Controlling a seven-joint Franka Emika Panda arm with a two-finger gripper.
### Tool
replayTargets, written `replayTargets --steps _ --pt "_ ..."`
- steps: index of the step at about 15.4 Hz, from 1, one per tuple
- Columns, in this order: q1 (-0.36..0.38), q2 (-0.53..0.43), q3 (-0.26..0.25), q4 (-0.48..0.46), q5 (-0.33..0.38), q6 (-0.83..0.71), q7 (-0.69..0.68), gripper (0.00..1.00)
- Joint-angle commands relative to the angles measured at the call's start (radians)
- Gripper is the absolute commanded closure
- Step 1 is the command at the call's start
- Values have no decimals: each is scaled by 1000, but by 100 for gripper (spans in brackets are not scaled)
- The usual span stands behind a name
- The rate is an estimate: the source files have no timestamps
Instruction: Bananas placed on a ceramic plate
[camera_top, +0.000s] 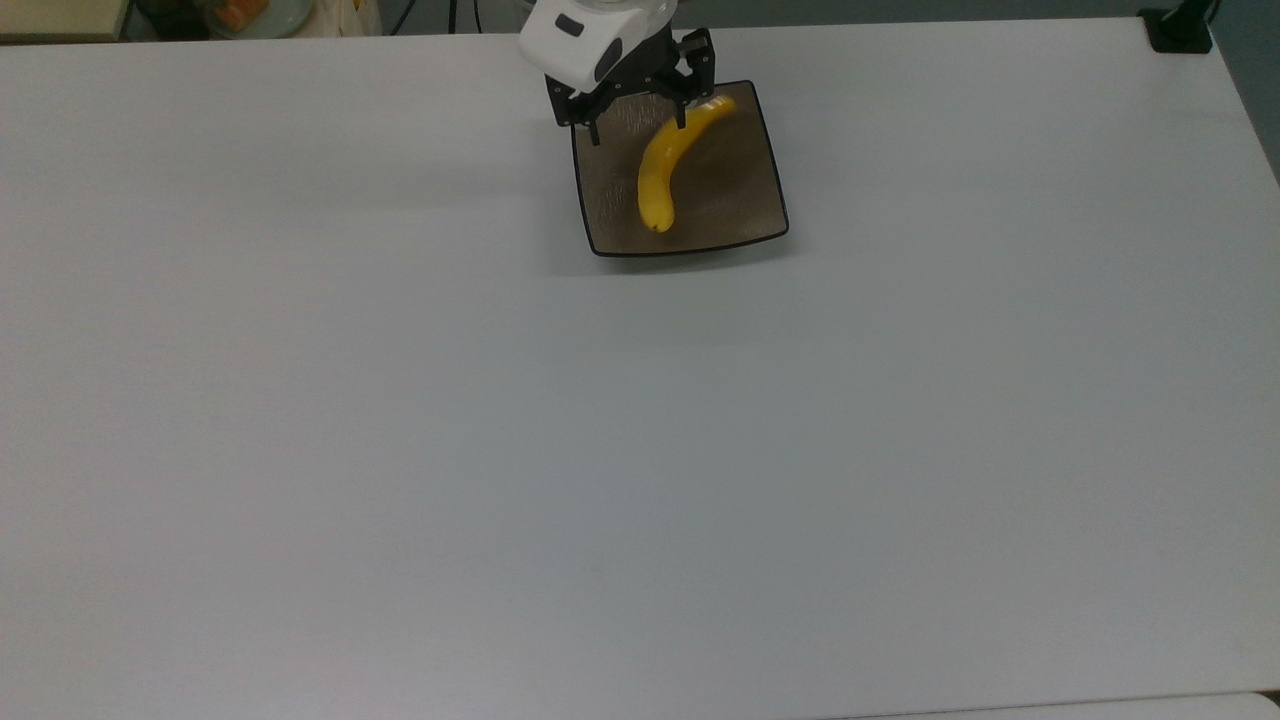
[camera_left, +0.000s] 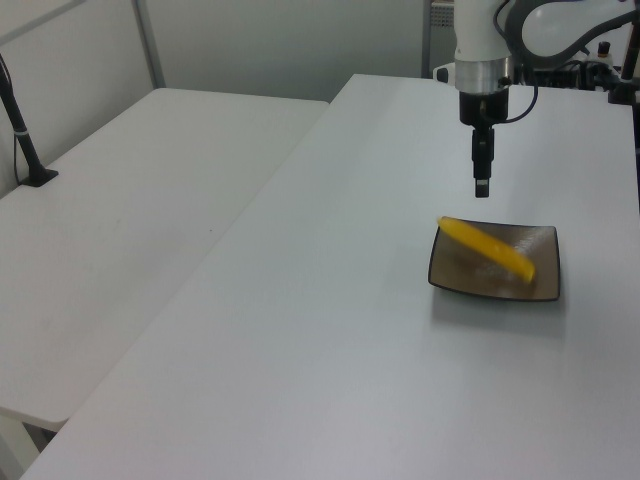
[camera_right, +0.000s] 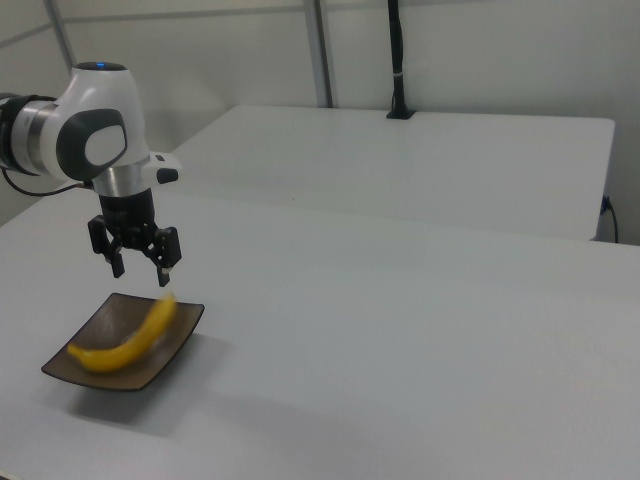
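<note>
My claw (camera_top: 637, 122) hangs with fingers spread apart and nothing between them, above the plate's (camera_top: 755, 195) far edge in the top view. The banana (camera_top: 665, 165) is in the plate, free of me, lying diagonally across it within the rim. The plate sits near the desk's (camera_top: 400, 450) far edge; wide bare surface spreads on every other side.
</note>
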Motion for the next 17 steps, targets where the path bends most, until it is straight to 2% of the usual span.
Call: replayTargets --steps 1,4,6,7,9,12,15,17 --pt "-6 -30 -3 -5 12 -18 -15 0" --pt "-15 -26 -13 30 1 -19 -25 0" --pt "-15 -11 -29 104 -44 -77 -23 0" --pt "-9 -1 -41 142 -73 -150 -23 0" --pt "-4 6 -84 206 -72 -174 0 0" --pt "-1 0 -150 237 -68 -116 63 0" --pt "-3 -1 -176 250 -69 -114 60 0" --pt "0 -1 -176 251 -80 -117 52 0"
